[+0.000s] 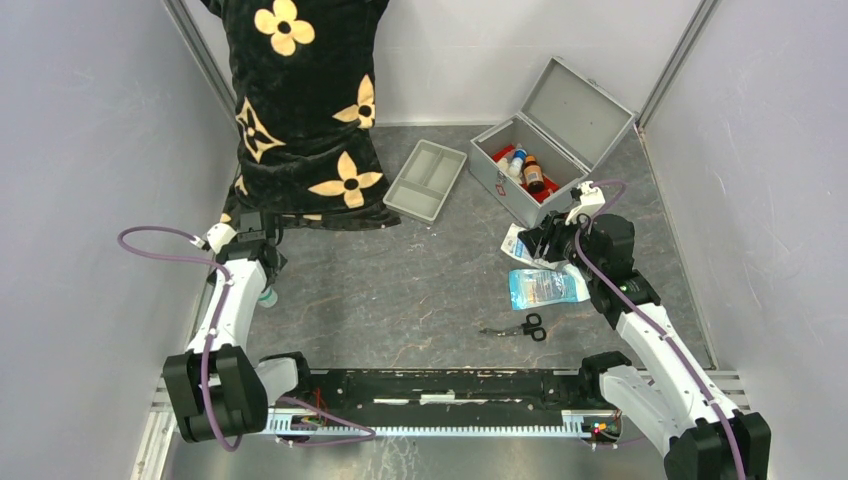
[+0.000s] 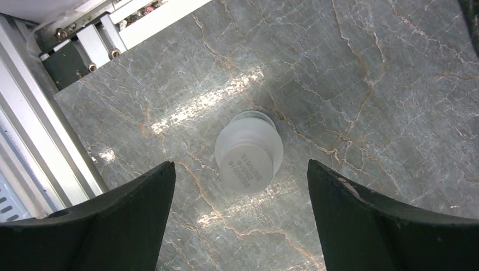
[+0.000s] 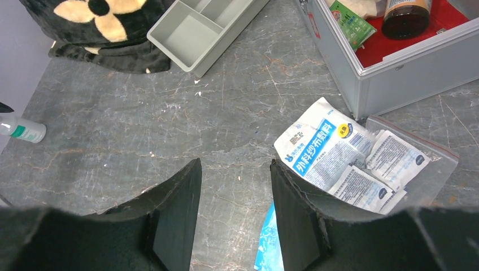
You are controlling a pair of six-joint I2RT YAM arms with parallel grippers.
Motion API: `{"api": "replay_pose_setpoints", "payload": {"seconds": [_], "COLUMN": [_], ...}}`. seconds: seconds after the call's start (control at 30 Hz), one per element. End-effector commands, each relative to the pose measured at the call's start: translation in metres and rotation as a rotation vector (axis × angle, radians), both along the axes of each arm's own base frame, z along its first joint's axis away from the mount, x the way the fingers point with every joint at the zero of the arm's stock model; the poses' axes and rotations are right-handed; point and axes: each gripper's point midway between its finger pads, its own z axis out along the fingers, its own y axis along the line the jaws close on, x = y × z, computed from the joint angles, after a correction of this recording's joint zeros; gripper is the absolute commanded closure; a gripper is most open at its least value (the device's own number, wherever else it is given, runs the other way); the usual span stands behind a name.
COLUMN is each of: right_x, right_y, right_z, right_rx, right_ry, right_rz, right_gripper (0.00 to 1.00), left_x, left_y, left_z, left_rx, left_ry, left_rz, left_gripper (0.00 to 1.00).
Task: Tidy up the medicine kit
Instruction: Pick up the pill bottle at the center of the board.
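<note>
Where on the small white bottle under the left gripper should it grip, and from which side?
Grip the small white bottle across its round body, coming straight down from above. It stands upright on the table, and the open fingers of the left gripper stand either side of it.

Open case (image 1: pixel 530 170) at back of the surface (image 1: pixel 420 290), lid raised behind it, so reach in from above or front only. Wall close right of case. Left of case: tray (image 1: pixel 426 179), then tall black flowered cloth (image 1: pixel 305 110) down to the surface. Just in front of case: bag of packets (image 3: pixel 361 164), blue packet (image 1: pixel 545 288); scissors (image 1: pixel 525 326) further forward. Front-left of case wide bare stretch; right pincer (image 3: pixel 234 165) over bag of packets, fingers apart. Far left of case, left pincer (image 2: pixel 240 169) spread around small bottle (image 2: pixel 249 151), room each side.
</note>
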Motion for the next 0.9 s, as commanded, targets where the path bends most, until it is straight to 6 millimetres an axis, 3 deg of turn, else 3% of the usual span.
{"api": "replay_pose_setpoints", "payload": {"seconds": [0.0,0.17,0.27,0.57,0.7,0.87], "right_x": [0.004,0.005,0.005,0.004,0.004,0.003], "right_y": [0.003,0.003,0.004,0.003,0.004,0.006], "right_z": [0.016,0.016,0.015,0.014,0.013,0.010], "right_rx": [0.018,0.023,0.022,0.024,0.028,0.031], "right_ry": [-0.050,-0.049,-0.048,-0.044,-0.042,-0.037], "right_rz": [0.007,0.003,0.005,0.003,0.002,0.019], "right_gripper": [0.46,0.45,0.45,0.44,0.44,0.44], "left_x": [0.014,0.011,0.008,0.018,0.053,0.087], "left_y": [0.004,0.010,0.013,0.008,-0.027,-0.110], "left_z": [0.000,0.003,0.006,0.015,0.032,0.057], "left_rx": [0.000,0.026,0.044,0.014,-0.108,-0.255], "left_ry": [-0.053,-0.051,-0.052,-0.076,-0.227,-0.367], "left_rz": [-0.001,0.027,0.047,-0.005,-0.231,-0.545], "left_gripper": [0.14,0.33,0.51,0.81,0.90,0.93]}}
